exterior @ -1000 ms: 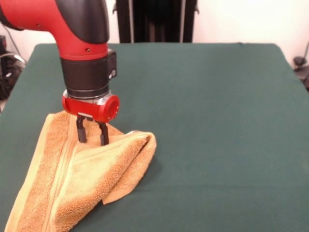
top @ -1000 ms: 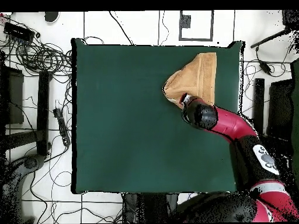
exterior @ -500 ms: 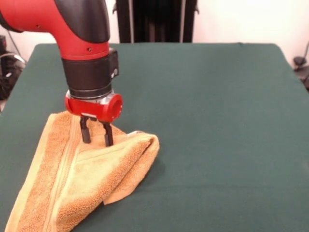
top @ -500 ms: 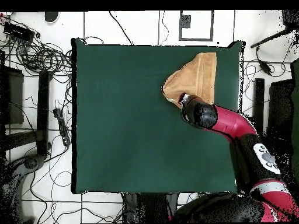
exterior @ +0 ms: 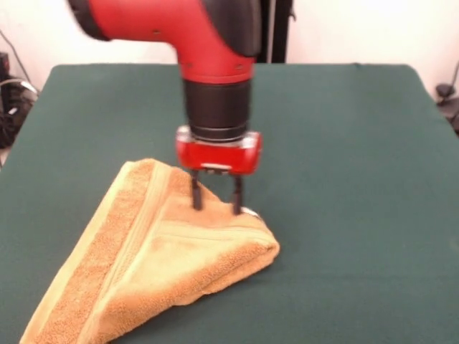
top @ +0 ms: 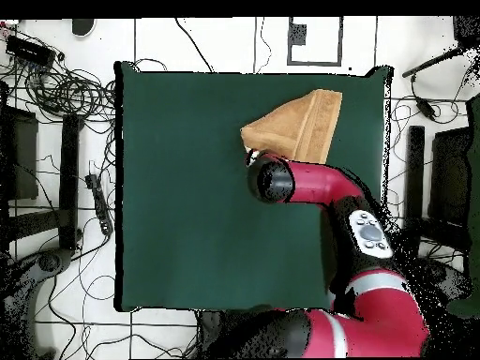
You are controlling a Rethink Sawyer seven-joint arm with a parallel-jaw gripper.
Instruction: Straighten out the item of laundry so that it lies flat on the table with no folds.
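Observation:
The item of laundry, a golden-orange towel, lies folded over itself in a rough triangle on the green table, at the front left in the front view. A paler band runs along its left side and a small white tag shows at its far edge. My gripper comes straight down onto that far edge, its two fingers wide open at the surface of the cloth. In the overhead view the towel lies near the table's upper right, and the arm's wrist hides the gripper.
Cables and stands lie on the floor left of the table in the overhead view. Green cloth stretches wide to the right of the towel in the front view.
The gripper has swept right in the front view and turned to face the camera. The towel came with it: its folded corner now lies further right and the fold is flatter.

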